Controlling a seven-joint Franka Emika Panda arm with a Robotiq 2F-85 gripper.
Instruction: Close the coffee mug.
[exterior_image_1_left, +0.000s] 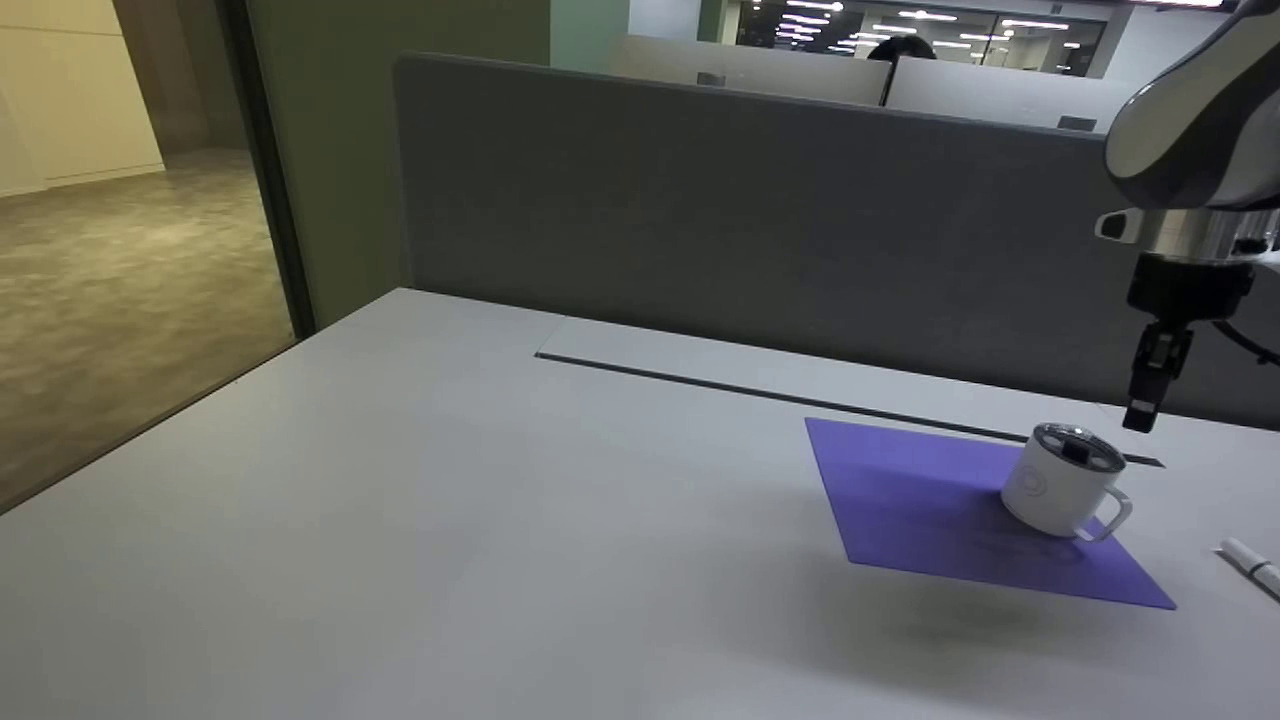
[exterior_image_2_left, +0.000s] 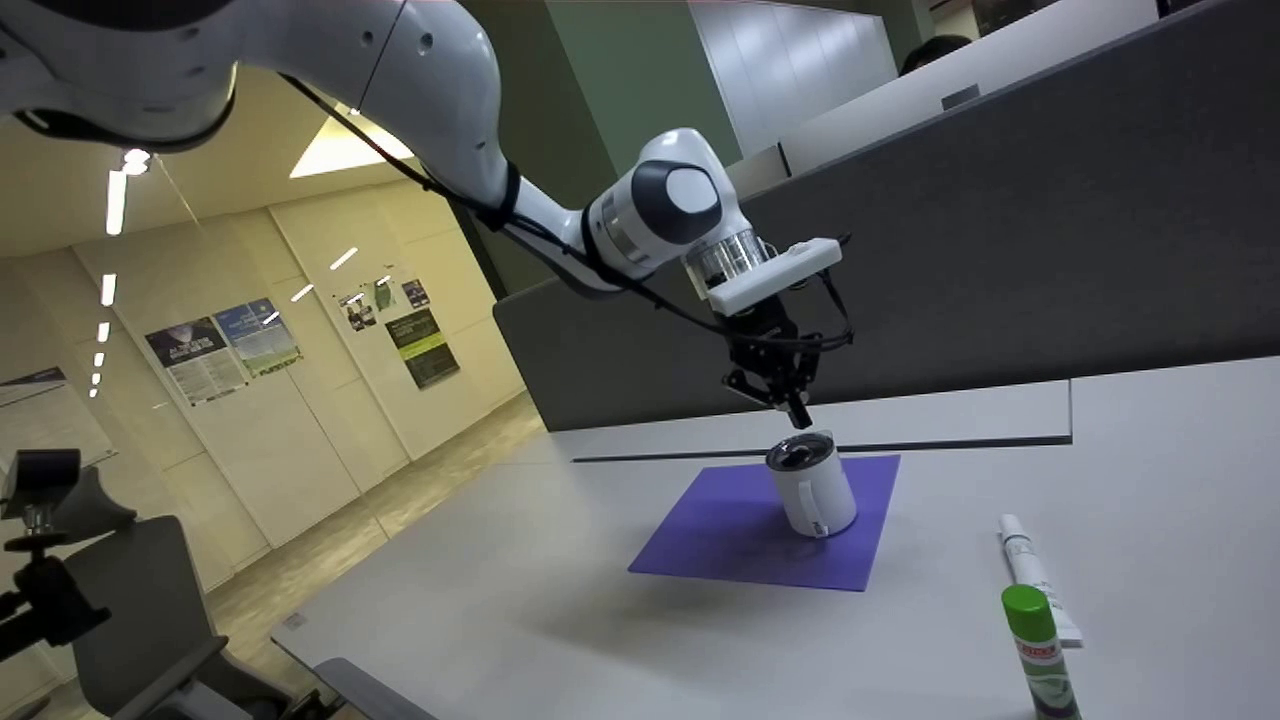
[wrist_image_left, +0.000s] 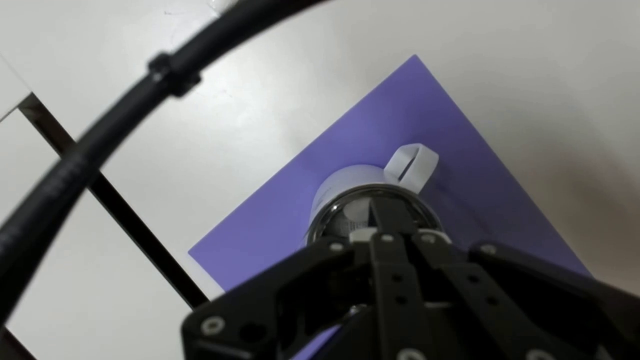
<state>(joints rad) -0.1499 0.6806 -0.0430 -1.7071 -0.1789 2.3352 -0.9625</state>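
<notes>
The white coffee mug (exterior_image_1_left: 1048, 497) stands upright on the purple mat (exterior_image_1_left: 915, 510). It also shows in an exterior view (exterior_image_2_left: 812, 495) and in the wrist view (wrist_image_left: 347, 177). A clear lid (exterior_image_1_left: 1104, 456) with a dark slider piece (exterior_image_1_left: 1076, 452) sits on its top. My gripper (exterior_image_1_left: 1140, 412) is shut with nothing visible between its fingers. Its fingertips (exterior_image_2_left: 798, 412) hang just above the mug's rim towards the partition, with a small gap. In the wrist view the fingers (wrist_image_left: 390, 220) cover part of the lid, so I cannot tell the slider's position. The handle (wrist_image_left: 414, 165) is free.
A white tube (exterior_image_2_left: 1035, 570) and a green-capped can (exterior_image_2_left: 1040, 655) are on the table to the right of the mat. A grey partition (exterior_image_1_left: 750, 230) stands along the table's back edge. A dark slot (exterior_image_1_left: 680, 378) runs along the table before it. A black cable (wrist_image_left: 115, 120) hangs beside the gripper.
</notes>
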